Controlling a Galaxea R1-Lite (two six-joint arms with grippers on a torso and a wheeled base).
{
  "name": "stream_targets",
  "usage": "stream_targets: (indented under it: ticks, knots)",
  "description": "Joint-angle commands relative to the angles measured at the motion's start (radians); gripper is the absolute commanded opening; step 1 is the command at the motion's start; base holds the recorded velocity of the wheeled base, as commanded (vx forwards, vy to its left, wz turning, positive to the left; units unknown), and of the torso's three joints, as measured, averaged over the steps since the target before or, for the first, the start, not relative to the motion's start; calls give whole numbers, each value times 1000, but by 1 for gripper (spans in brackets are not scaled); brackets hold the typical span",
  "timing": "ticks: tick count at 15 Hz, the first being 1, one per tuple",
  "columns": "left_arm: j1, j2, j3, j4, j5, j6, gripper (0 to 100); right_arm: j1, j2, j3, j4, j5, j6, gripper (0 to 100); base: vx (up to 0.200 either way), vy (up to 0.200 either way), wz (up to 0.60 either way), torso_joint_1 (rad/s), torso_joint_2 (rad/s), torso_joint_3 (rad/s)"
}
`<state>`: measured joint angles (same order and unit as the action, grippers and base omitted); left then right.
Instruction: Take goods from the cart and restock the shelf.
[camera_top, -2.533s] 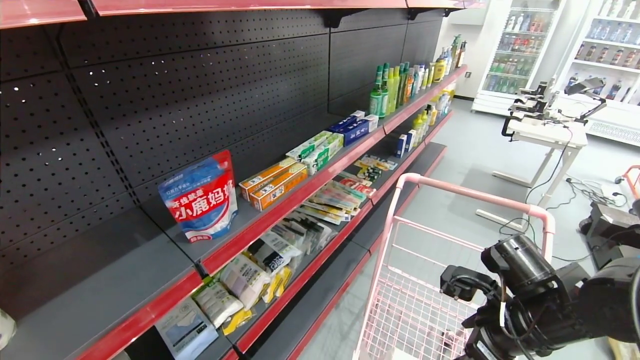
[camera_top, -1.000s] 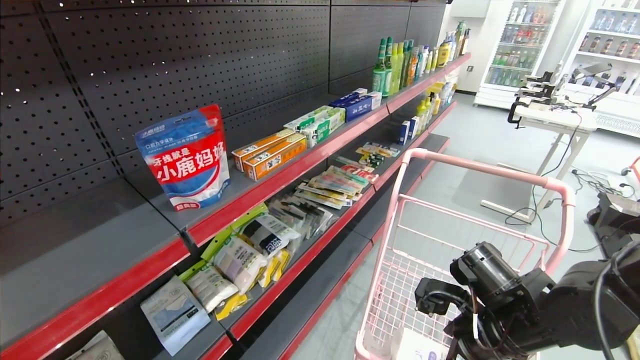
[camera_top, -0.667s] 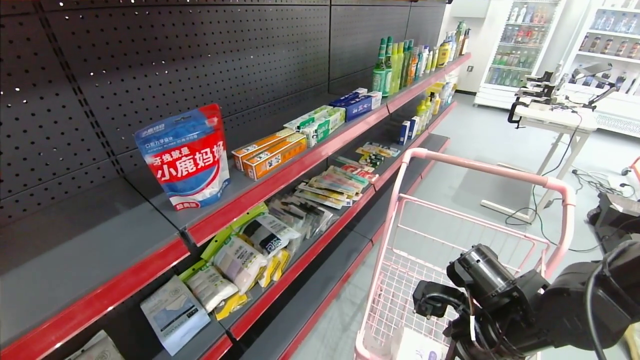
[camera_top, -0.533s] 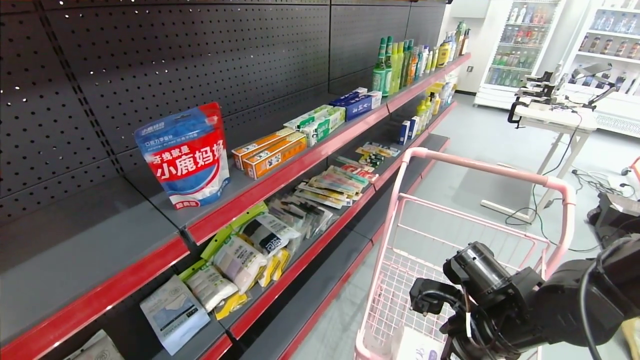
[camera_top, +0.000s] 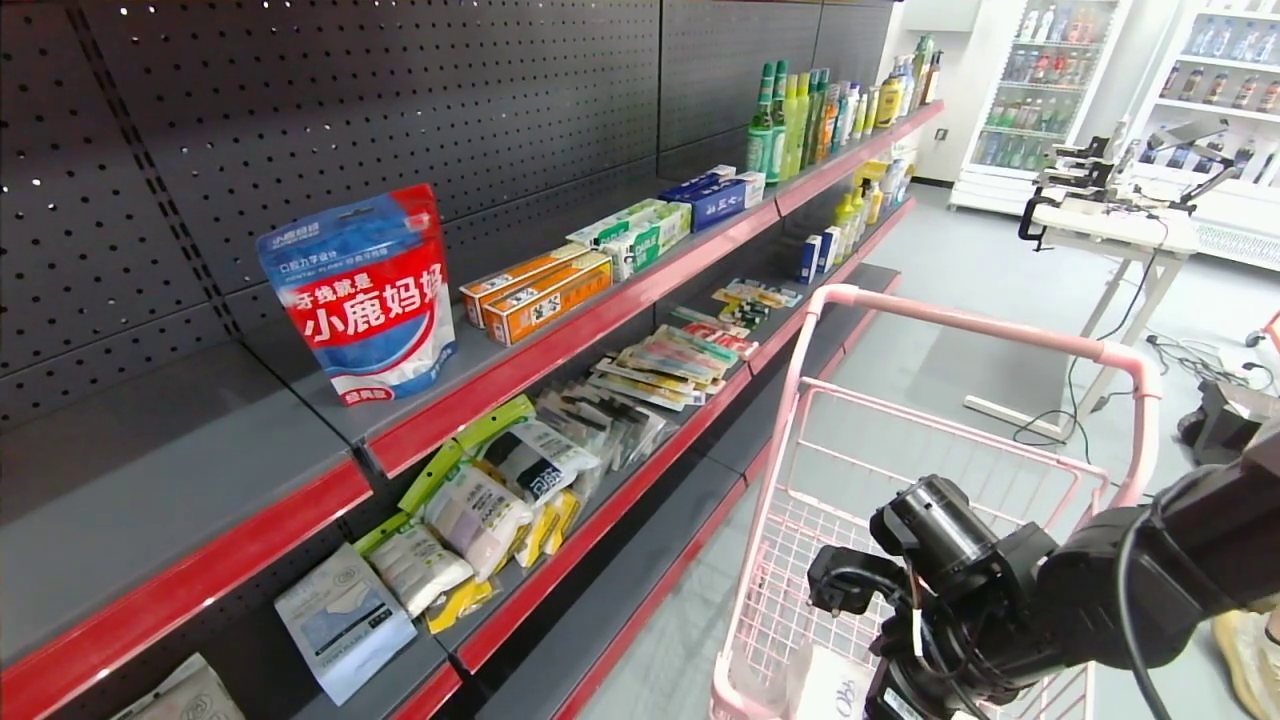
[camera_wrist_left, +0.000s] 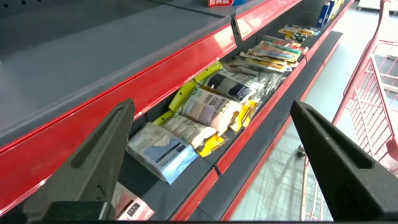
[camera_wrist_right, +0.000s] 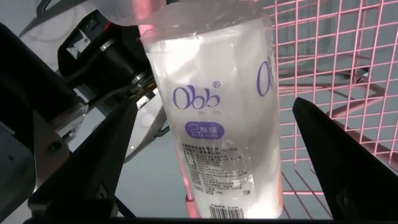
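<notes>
While the right gripper (camera_wrist_right: 210, 106) hangs low inside the cart (camera_top: 985, 335), fingers spread either side of the white pack (camera_wrist_right: 214, 162) standing in the cart, pick step judged underway; next move: close squarely, lift clear of the cart rim.

Camera viewpoints.
Head looks down over shelf (camera_top: 150, 450) and cart (camera_top: 985, 342); left wrist faces the shelf closely, right wrist the cart.

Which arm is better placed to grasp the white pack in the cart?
Right: the right end effector, open, straddles the white pack in the pink cart; the left end effector faces the shelf.
</notes>
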<state>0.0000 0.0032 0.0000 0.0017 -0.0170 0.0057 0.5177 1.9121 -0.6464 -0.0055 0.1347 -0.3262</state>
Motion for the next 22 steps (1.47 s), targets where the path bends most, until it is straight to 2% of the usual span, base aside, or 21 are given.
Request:
stream_targets:
  ticks: [1, 7, 13, 19, 22]
  knots:
    - [0, 1, 0, 0, 0, 0, 100, -1, 27, -2, -1, -3, -1, 100, 0, 0, 0, 0, 0, 0]
    - [0, 1, 0, 0, 0, 0, 100, -4, 116, -1, -93, -41, -2, 100, 0, 0, 0, 0, 0, 0]
    - [0, 1, 0, 0, 0, 0, 100, -67, 153, -22, -94, -86, -71, 100, 0, 0, 0, 0, 0, 0]
    - [0, 1, 0, 0, 0, 0, 100, -62, 222, -108, -94, -86, -132, 100, 0, 0, 0, 0, 0, 0]
    - [0, 1, 0, 0, 0, 0, 100, -54, 257, -110, -94, -81, -136, 100, 0, 0, 0, 0, 0, 0]
